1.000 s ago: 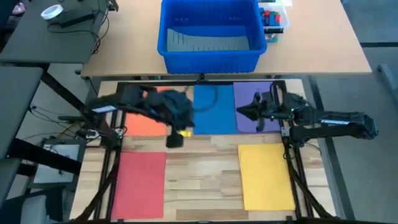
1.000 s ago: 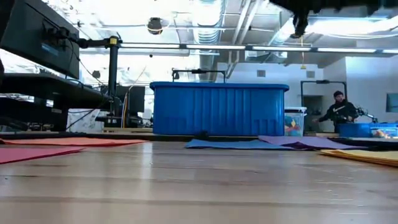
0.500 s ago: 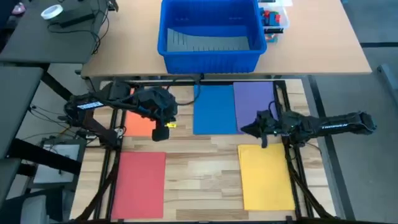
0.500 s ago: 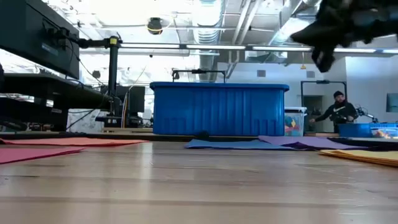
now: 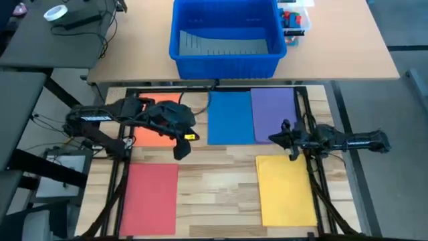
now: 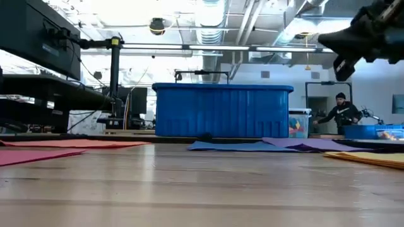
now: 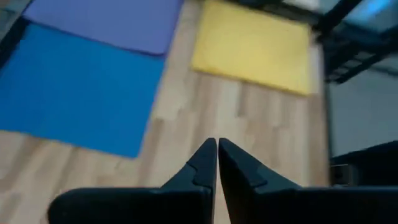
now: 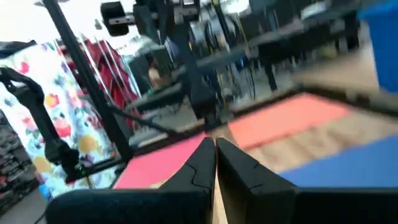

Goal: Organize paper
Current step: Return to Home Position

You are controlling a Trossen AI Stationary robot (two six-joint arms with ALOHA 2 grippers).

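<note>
Where the left arm crosses it, the orange paper [image 5: 152,134] is partly hidden, just beside the left claw [image 5: 180,148], whose fingers are pressed together on nothing. The blue paper [image 5: 231,117] and purple paper [image 5: 274,114] lie edge to edge between the 2 claws. The red paper [image 5: 150,199] lies on the robot's side of the left claw. The yellow paper [image 5: 286,189] lies likewise by the right claw [image 5: 284,138], also closed and empty above the tabletop [image 5: 214,181]. Sheet counts per pile cannot be told. The blue bin [image 5: 224,63] stands beyond both.
</note>
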